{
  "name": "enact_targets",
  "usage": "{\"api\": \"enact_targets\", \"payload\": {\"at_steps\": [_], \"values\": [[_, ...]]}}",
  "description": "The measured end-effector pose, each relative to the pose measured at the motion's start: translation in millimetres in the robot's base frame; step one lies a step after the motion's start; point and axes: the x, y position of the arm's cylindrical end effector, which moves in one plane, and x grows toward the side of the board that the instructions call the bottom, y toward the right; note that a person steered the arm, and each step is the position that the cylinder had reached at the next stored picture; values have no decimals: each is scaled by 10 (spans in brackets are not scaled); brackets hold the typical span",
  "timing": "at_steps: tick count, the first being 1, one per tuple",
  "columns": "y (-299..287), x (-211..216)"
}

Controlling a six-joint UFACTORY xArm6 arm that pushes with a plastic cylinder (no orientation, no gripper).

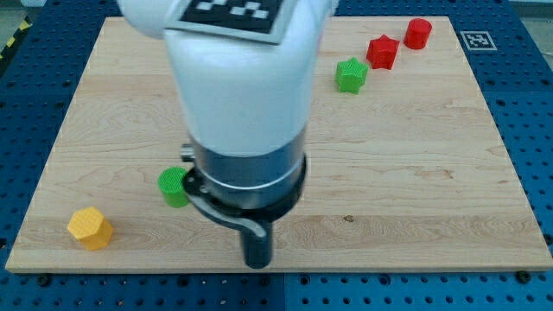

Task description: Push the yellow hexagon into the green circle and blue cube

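The yellow hexagon (91,228) lies near the board's bottom left corner. The green circle (173,186) stands to its right, partly hidden by the arm. The blue cube does not show; the arm's white and dark body covers the middle of the board. My tip (258,263) is at the board's bottom edge, to the right of the green circle and far right of the yellow hexagon, touching neither.
A green star block (351,75), a red star block (382,52) and a red cylinder (418,33) lie in a diagonal row at the top right. The wooden board (432,173) rests on a blue perforated table.
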Motion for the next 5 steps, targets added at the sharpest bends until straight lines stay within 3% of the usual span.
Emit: {"api": "enact_targets", "payload": {"at_steps": [1, 5], "values": [[-7, 0], [-2163, -4]]}}
